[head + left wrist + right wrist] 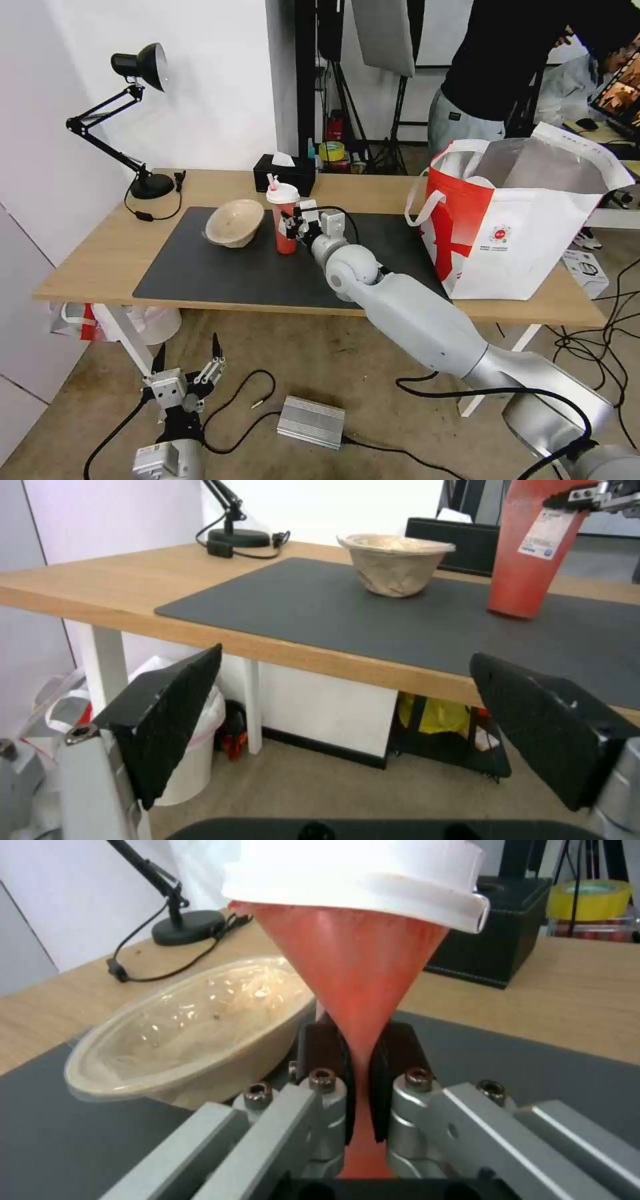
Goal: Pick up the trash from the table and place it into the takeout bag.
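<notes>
A: Where's your right gripper [291, 225]?

B: I have it out over the mat [220, 273], at the cup [285, 223]. Its fingers [328, 1060] are pinching the cup's red body from both sides, low down under the white lid.

A: Is the cup up off the desk [100, 253]?

B: I can't tell for sure. From the left wrist camera its base looks to be right at the mat, and it leans a little.

A: And the paper bowl [234, 223]?

B: Just left of the cup on the mat, upright, and I see its inside from above. Near the cup but not touching it, as far as I see.

A: The bag [517, 220]?

B: It stands open on the right end of the desk, well apart from the cup, silver lining showing, white straps hanging over the rim.

A: Left arm?

B: Parked low, in front of the desk's near edge and over the floor. The left gripper [188, 370] has its fingers [167, 715] spread wide with nothing between them.

A: Anything else up there?

B: A black tissue box [285, 175] at the far edge behind the cup, and a black lamp [137, 120] at the far left corner.
</notes>
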